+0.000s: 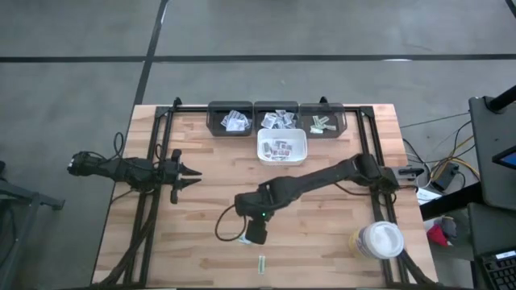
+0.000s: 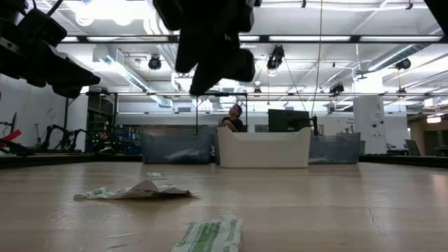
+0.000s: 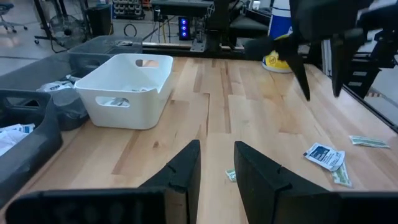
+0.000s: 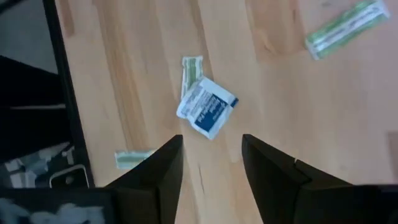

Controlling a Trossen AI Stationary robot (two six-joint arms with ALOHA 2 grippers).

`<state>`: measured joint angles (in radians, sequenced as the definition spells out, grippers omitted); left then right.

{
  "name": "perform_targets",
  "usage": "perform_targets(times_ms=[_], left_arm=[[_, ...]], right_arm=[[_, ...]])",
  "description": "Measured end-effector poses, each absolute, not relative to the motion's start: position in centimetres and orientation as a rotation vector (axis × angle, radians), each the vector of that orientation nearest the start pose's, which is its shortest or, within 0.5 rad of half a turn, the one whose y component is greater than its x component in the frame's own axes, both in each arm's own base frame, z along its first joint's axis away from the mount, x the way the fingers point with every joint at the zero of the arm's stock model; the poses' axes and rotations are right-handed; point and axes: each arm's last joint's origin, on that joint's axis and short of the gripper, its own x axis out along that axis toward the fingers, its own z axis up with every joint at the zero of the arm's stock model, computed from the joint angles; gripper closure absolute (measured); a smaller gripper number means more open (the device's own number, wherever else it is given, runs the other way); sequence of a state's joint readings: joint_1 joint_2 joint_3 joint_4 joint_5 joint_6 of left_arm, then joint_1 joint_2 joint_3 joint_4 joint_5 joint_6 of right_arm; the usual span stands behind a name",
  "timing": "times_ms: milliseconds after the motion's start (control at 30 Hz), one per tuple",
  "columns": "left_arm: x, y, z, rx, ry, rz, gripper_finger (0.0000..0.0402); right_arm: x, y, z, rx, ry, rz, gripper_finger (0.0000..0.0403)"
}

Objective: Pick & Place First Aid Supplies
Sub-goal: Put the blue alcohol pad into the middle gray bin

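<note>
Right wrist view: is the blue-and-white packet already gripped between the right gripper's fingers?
No. The blue-and-white packet lies flat on the wooden table, ahead of the right gripper, whose fingers stand apart with nothing between them.

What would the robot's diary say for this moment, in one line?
right gripper: open, empty, above blue packet | left gripper: waiting, open, empty | green strips: loose on table | tray: holds packets

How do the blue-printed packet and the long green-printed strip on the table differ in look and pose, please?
The blue-printed packet is squarish with a dark blue patch, while the green-printed strip is long, narrow and green-striped. The packet lies partly over a smaller green packet; the strip lies alone, farther from the right tool. The packet is slightly crumpled; the strip lies flat. Both rest loose on the wooden table.
</note>
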<state>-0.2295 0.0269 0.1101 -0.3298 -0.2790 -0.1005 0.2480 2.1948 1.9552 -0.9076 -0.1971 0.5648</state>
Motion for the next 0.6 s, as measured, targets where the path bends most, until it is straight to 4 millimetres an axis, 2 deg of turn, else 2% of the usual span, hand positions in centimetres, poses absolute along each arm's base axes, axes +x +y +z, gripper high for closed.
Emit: perform_targets(times_ms=[300,600], left_arm=[[8.7,-1.2,16.7,-0.038,0.236,0.061,0.0307],[8.7,-1.2,16.7,-0.036,0.236,0.061,0.0307]], right_arm=[[45.2,12.5,20.5,0.484,1.2,0.079,0.0245],[45.1,12.5,19.7,0.485,1.192,0.083,0.025]])
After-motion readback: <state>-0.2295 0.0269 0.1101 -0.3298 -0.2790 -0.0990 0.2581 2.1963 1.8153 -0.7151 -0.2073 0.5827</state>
